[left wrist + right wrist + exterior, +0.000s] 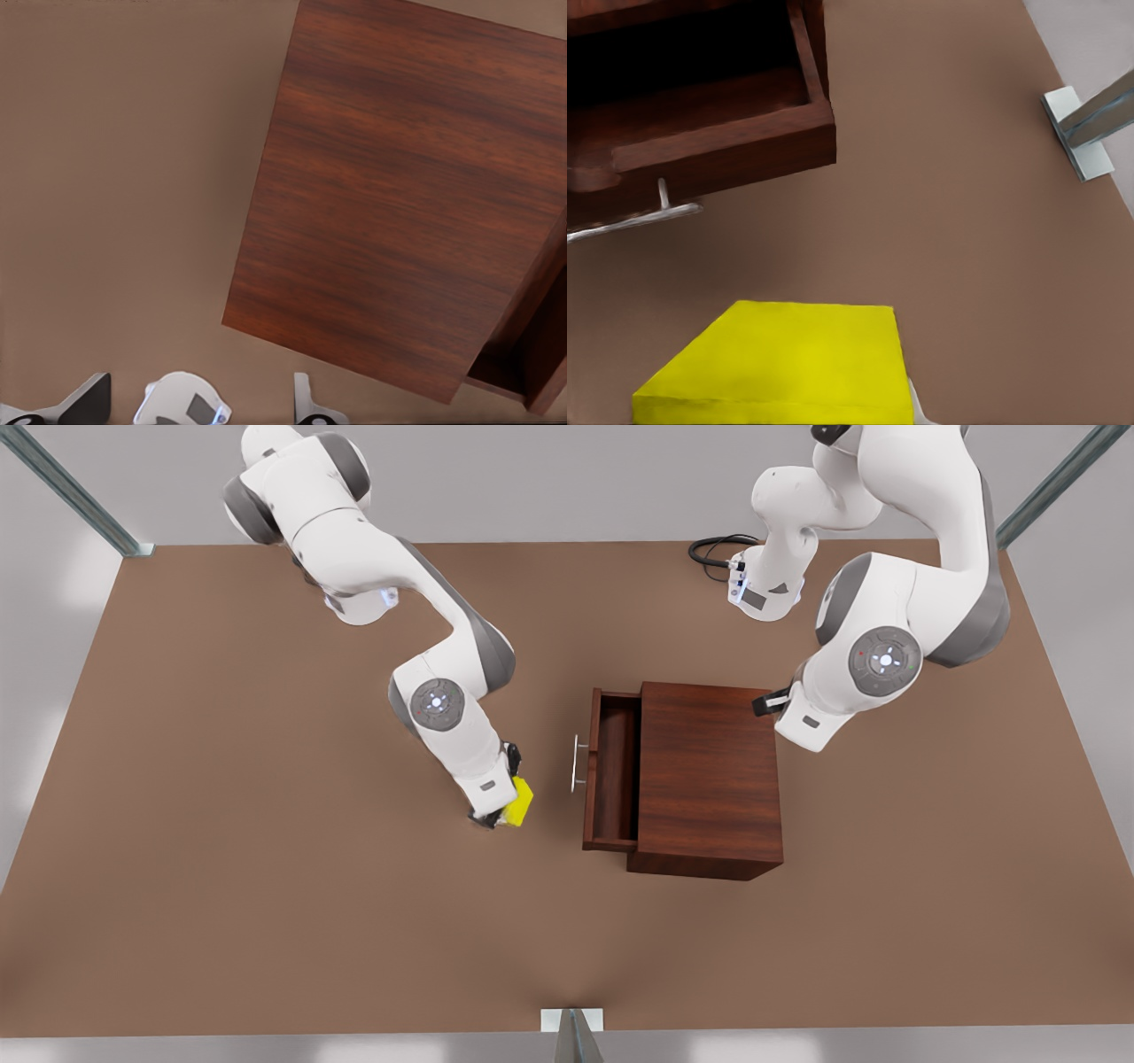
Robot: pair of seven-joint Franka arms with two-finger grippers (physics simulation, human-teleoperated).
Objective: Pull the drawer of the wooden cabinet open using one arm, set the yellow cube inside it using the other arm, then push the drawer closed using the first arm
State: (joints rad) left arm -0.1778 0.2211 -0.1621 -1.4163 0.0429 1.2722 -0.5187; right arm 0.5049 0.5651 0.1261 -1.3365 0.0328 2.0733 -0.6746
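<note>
A: The cube (518,802) is held in the right gripper (496,815) above the table (266,886), out in front of the open drawer (613,766) and near its handle (578,763). From the wrist the yellow block (788,363) looms just under the camera.

B: And the risk?

A: If the hold is shallow or off-centre, the cube could twist or drop during the carry. The drawer is only partly out of the cabinet (709,775), so the opening is narrow; a low approach may knock the handle or the front panel and nudge the drawer.

B: Anything inside?

A: The drawer's visible floor (682,133) looks bare; its back stays hidden under the cabinet top.

B: The other arm?

A: The left gripper (769,703) waits by the cabinet's rear edge, above the top (399,195). Its fingers are open.
</note>
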